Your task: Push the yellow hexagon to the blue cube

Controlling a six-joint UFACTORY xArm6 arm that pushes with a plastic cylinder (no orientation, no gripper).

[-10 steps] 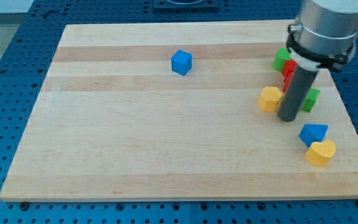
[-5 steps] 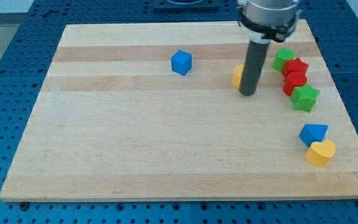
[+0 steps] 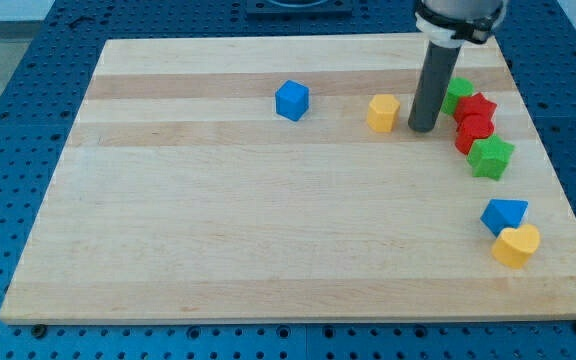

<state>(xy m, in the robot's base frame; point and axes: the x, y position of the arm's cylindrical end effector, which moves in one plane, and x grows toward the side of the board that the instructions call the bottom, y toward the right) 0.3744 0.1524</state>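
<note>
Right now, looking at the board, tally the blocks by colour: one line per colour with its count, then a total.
Blue: 2, the blue cube and a blue block at the view's lower right.
Yellow: 2, the yellow hexagon and a yellow heart.
Red: 2.
Green: 2.
Total: 8.
My tip stands just right of the yellow hexagon.

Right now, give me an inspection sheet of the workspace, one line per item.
Surface: wooden board on a blue perforated table.
Job's things: yellow hexagon sits apart from the blue cube, on its right in the view.
Clutter: green blocks, red blocks, a blue block and a yellow heart along the view's right.
Gripper: none; my tip stands just right of the hexagon with a small gap.
Cables: nothing seen.
Surroundings: a dark fixture at the view's top edge, grey floor at the top left, something red at the top right.
</note>
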